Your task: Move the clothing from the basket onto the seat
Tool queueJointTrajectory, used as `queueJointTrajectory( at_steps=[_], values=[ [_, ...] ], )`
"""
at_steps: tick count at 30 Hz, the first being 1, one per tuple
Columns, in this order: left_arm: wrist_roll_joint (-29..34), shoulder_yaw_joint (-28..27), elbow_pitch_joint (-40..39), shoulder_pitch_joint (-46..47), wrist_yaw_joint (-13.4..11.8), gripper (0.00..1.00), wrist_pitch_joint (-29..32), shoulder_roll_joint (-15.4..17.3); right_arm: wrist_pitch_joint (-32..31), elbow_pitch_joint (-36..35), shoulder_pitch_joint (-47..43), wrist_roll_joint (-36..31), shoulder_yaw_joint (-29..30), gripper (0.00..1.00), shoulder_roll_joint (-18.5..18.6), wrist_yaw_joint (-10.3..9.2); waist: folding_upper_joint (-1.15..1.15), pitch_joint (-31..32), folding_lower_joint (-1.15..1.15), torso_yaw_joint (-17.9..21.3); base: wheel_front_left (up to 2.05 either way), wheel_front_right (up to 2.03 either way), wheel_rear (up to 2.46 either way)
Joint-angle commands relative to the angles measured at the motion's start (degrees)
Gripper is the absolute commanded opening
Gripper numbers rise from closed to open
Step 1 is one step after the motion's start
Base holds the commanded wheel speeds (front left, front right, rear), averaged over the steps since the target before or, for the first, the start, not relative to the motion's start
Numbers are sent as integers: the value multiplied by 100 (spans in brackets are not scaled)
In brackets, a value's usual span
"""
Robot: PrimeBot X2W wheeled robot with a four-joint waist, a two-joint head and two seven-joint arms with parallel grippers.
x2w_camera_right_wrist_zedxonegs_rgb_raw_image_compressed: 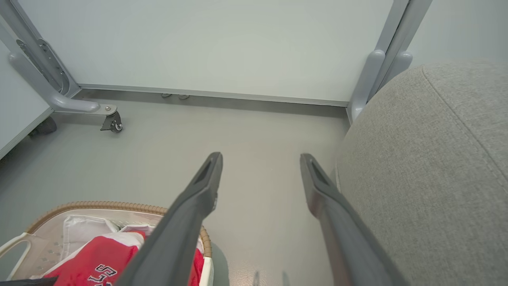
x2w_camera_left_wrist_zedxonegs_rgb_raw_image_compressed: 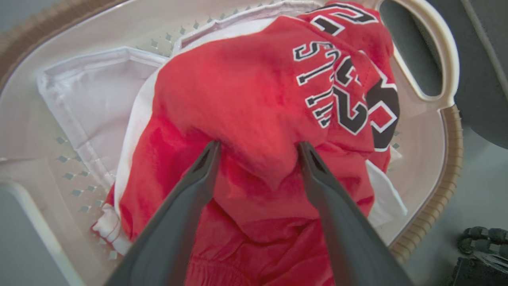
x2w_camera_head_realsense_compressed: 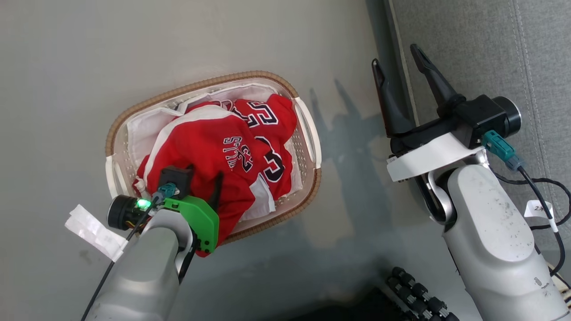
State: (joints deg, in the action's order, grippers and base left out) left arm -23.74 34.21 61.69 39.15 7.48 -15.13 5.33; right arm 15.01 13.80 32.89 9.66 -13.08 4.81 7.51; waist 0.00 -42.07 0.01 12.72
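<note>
Left gripper (x2w_camera_left_wrist_zedxonegs_rgb_raw_image_compressed: 257, 149) spread, its fingertips pressed into the red clothing (x2w_camera_left_wrist_zedxonegs_rgb_raw_image_compressed: 246, 91).
A fold of cloth bulges between them; the clothing lies heaped in the basket (x2w_camera_head_realsense_compressed: 187, 87). Right gripper (x2w_camera_head_realsense_compressed: 396, 55) hangs spread, beside the grey seat (x2w_camera_head_realsense_compressed: 482, 53).

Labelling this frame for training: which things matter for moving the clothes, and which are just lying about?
Job: clothing, basket, seat, left gripper, right gripper.
Lying about: white liner cloth, black ribbed object, castered frame leg.
</note>
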Motion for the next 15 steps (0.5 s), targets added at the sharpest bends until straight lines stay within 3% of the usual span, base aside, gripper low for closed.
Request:
queueJointTrajectory(
  at_steps=[1, 15],
  values=[
    [22, -3, 56, 131, -1, 100, -4, 55, 25, -62, 57, 2, 21, 100, 0, -4, 0, -125, -1, 96, 0, 0, 0],
    [86, -270, 294, 461, -12, 100, -4, -9, 25, -186, -130, 20, 101, 100, -90, -4, 0, -505, -1, 203, 0, 0, 0]
  ],
)
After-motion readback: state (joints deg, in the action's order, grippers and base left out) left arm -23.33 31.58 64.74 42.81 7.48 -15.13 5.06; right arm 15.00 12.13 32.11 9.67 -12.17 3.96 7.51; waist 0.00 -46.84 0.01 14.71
